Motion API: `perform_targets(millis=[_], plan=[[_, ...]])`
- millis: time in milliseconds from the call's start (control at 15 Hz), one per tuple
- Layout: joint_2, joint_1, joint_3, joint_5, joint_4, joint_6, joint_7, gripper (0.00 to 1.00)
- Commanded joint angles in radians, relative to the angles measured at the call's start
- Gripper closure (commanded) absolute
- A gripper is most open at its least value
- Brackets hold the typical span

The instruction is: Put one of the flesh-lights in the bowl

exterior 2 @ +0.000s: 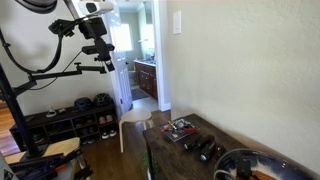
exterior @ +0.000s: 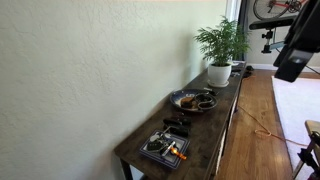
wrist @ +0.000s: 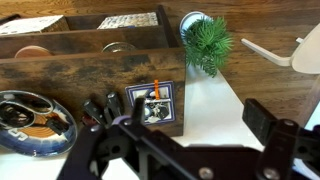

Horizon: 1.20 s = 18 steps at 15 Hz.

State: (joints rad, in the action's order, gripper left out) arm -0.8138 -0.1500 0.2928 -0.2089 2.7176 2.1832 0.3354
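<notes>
The flashlights (exterior: 175, 124) are small black stubby items lying on the long dark wooden table (exterior: 215, 135), between the bowl and a tray. They also show in an exterior view (exterior 2: 206, 150). The wide dark bowl (exterior: 193, 100) holds a few small items; it also shows in an exterior view (exterior 2: 250, 165) and at the left of the wrist view (wrist: 35, 118). My gripper (wrist: 200, 118) is open and empty, high above the table and well away from it (exterior: 290, 60) (exterior 2: 105, 60). In the wrist view the flashlights (wrist: 97, 108) are partly hidden by the gripper's frame.
A rectangular dark tray (exterior: 165, 148) (wrist: 155, 100) with an orange-tipped item sits at the table's near end. A green plant in a white pot (exterior: 218, 70) (wrist: 205, 40) stands at the far end. A wall runs behind the table. Wooden floor and a white rug lie beside it.
</notes>
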Motion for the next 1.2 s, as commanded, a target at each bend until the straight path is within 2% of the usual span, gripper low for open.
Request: perform_targets(millis=[0, 600, 800, 1133], plan=[[0.073, 0.026, -0.014, 0.034, -0.011, 0.056, -0.017, 0.00], [0.382, 0.099, -0.089, 0.135, -0.059, 0.242, -0.089, 0.00], [0.481, 0.109, -0.121, 0.169, -0.110, 0.254, -0.126, 0.00], [0.595, 0.112, -0.159, 0.220, -0.218, 0.204, -0.167, 0.00]])
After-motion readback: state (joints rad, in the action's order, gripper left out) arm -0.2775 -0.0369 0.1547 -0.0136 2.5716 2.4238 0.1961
